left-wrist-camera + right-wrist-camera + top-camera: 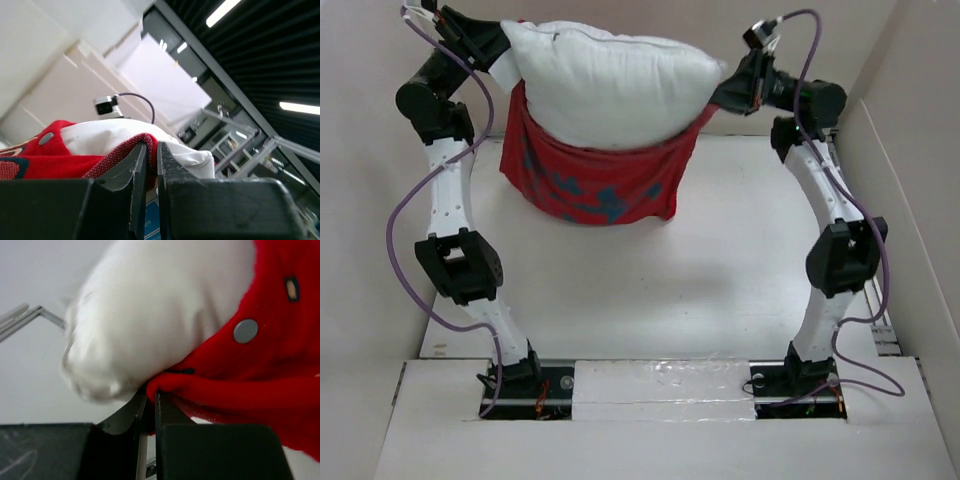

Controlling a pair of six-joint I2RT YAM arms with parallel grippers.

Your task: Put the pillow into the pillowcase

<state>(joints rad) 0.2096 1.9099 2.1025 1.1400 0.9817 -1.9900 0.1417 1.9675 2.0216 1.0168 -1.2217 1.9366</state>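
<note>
At the near edge of the white surface [650,290] stood the bases of the two arms. The left arm [450,200] and the right arm [835,230] both reached up and away. Farther back, the red pillowcase [590,180] hung between them with its open end up. The left jaws were squeezed tight on the left edge of that open end. The right jaws were squeezed tight on the right edge. The white pillow [610,85] sat partly inside the pillowcase. Its puffy top half stuck out above the red cloth.
</note>
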